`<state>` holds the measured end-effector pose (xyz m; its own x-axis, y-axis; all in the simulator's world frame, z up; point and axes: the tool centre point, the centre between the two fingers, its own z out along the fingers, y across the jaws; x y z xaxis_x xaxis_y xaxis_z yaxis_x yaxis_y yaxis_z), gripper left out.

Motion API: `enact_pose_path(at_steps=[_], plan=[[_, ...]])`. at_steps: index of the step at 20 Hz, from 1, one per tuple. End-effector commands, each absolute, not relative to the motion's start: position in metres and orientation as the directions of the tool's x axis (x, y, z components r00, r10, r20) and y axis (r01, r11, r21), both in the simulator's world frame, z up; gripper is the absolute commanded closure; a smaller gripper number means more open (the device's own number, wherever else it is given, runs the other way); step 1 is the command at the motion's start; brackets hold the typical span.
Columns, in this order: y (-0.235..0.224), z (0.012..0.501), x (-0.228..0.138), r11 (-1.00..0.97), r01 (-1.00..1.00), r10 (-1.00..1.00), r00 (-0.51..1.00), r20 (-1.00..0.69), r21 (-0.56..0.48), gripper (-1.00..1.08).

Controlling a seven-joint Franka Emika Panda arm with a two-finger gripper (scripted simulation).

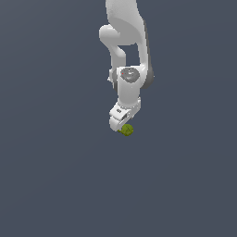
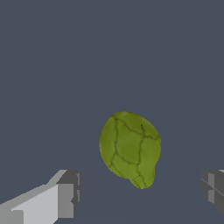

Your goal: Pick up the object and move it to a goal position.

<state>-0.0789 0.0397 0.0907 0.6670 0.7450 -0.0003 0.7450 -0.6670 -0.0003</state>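
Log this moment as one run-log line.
phase: pre-grasp | gripper: open, fingers apart | small olive-green lumpy blob: between fingers, not gripped | goal: not visible

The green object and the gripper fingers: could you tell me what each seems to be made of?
The object: matte olive-green, lumpy with dark crack-like lines, perhaps organic or rubbery; the render leaves this open. The gripper fingers: flat, blocky grey and white faces, seemingly hard plastic or painted metal.
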Motion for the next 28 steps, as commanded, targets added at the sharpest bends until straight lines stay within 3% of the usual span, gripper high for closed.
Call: enact_pose_path(at_steps=[1, 16, 17, 28], plan=[[0.04, 0.088, -0.079, -0.667, 0.745, 0.745, 0.667, 0.0, 0.0, -0.92], [0.04, 0.041, -0.08, -0.663, 0.749, 0.749, 0.663, 0.0, 0.0, -0.92], [0.04, 0.041, -0.08, -0.663, 0.749, 0.749, 0.663, 0.0, 0.0, 1.08], [0.039, 0.042, -0.079, -0.663, 0.748, 0.748, 0.663, 0.001, 0.002, 1.08]])
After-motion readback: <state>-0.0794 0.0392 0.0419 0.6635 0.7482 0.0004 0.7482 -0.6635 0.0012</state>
